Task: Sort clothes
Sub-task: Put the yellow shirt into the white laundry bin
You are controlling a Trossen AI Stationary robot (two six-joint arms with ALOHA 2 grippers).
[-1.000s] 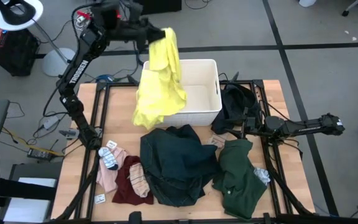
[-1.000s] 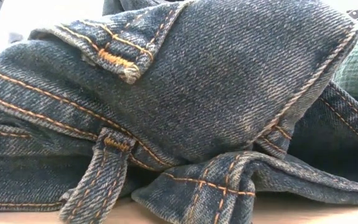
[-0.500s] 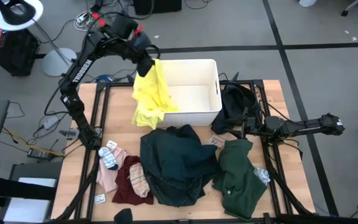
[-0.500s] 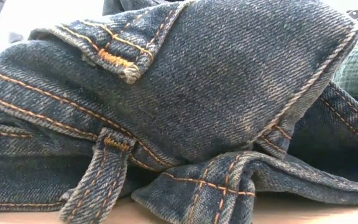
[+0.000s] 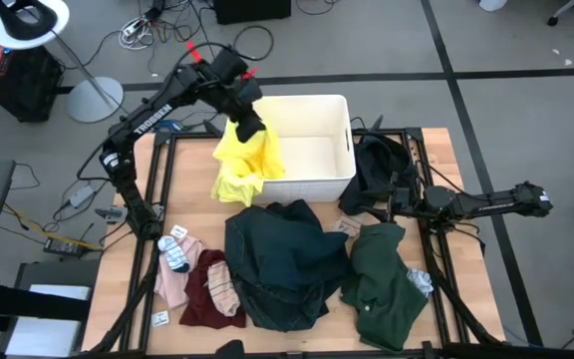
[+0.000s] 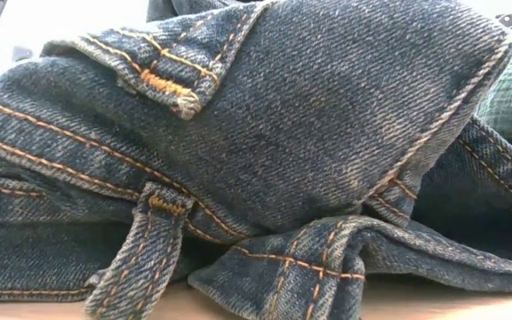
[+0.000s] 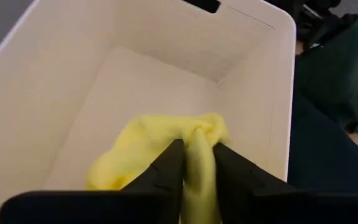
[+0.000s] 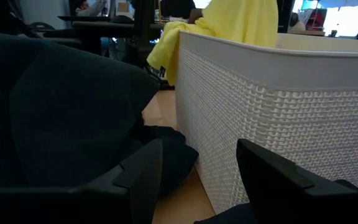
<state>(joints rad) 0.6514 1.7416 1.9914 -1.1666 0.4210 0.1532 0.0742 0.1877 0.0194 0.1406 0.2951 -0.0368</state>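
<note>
My left gripper (image 5: 250, 128) is starting to open on the yellow garment (image 5: 239, 165) over the left part of the white bin (image 5: 350, 140). The garment drapes over the bin's left wall and ends above the table. My right gripper (image 8: 197, 177) is open and empty, low at the table's right beside the bin, by the black garment (image 5: 377, 170). On the table lie the dark teal denim garment (image 5: 282, 261), the forest green one (image 5: 379, 284), the maroon one (image 5: 199, 299), the pink one (image 5: 172, 281) and the striped socks (image 5: 175, 251). My left gripper has a bunched-up part of the yellow garment (image 7: 199, 146) between its two fingers (image 7: 169, 168), which point down into the bin from above. The cloth is gathered in several layers at the fingers. The rest hangs below over the bin's left wall (image 5: 229, 150).
The denim garment (image 6: 283, 151) fills the low view right in front of the camera. The bin's floor (image 7: 135, 81) shows bare beyond the yellow cloth. Small white tags lie near the table's front left (image 5: 159, 318).
My left gripper has come down from high behind the bin toward the bin's inside, and is starting to open on the yellow garment. The garment, which hung long and spread, has sunk and bunched, with its lower part lying over the bin's left wall.
</note>
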